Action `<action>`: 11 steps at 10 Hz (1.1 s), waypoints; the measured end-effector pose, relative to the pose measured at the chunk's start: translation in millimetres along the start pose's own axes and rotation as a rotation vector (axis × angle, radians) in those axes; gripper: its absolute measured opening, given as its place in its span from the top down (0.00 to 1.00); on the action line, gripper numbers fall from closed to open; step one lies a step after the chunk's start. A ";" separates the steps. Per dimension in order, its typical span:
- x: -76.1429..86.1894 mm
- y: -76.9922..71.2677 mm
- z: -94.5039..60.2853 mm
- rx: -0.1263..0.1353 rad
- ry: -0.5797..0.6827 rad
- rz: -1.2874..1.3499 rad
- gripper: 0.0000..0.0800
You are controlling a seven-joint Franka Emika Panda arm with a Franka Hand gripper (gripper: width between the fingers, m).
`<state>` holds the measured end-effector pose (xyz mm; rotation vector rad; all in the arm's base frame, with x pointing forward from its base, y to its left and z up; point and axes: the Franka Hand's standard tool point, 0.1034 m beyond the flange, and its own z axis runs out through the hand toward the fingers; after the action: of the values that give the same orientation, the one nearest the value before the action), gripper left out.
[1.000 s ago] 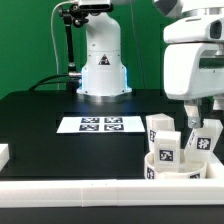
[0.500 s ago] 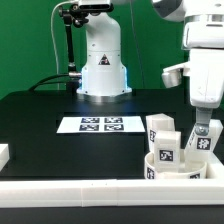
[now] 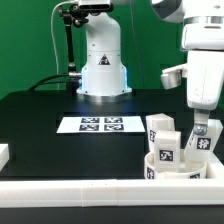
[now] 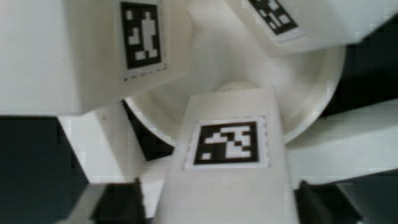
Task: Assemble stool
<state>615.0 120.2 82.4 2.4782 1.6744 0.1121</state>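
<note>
The white round seat (image 3: 176,166) lies at the exterior view's right near the front rail, with three tagged white legs standing in it. My gripper (image 3: 203,129) comes down from above over the right-hand leg (image 3: 204,141), its fingers on both sides of it and closing on it. The other two legs (image 3: 162,128) (image 3: 168,150) stand free to its left. In the wrist view the right-hand leg (image 4: 222,145) fills the space between my dark fingers (image 4: 114,200), with the seat (image 4: 324,80) behind it and another leg (image 4: 135,45) beside it.
The marker board (image 3: 100,124) lies flat in the middle of the black table. The robot's white base (image 3: 102,72) stands behind it. A long white rail (image 3: 70,190) runs along the front edge, and a small white block (image 3: 3,153) sits at the left edge.
Between one second and half a second ago the wrist turned about its vertical axis above the right-hand leg. Since then it has barely moved. The seat and legs stay put.
</note>
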 end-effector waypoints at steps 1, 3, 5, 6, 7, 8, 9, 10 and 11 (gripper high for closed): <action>-0.2 0.2 0.0 0.000 0.000 0.022 0.56; -1.6 1.9 -0.5 0.015 -0.004 0.157 0.56; -2.4 4.7 -3.5 0.049 -0.021 0.360 0.56; -3.4 8.0 -3.6 0.065 -0.023 0.446 0.57; -6.0 9.3 -1.8 0.078 -0.016 0.557 0.57; -7.7 9.8 -1.1 0.085 -0.015 0.652 0.57; -6.8 9.2 -1.2 0.084 -0.018 0.708 0.57; -6.8 9.3 -1.3 0.084 -0.019 0.757 0.57; -6.8 9.2 -1.2 0.084 -0.023 0.847 0.57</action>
<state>620.7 110.6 85.3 3.0456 0.5242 0.1003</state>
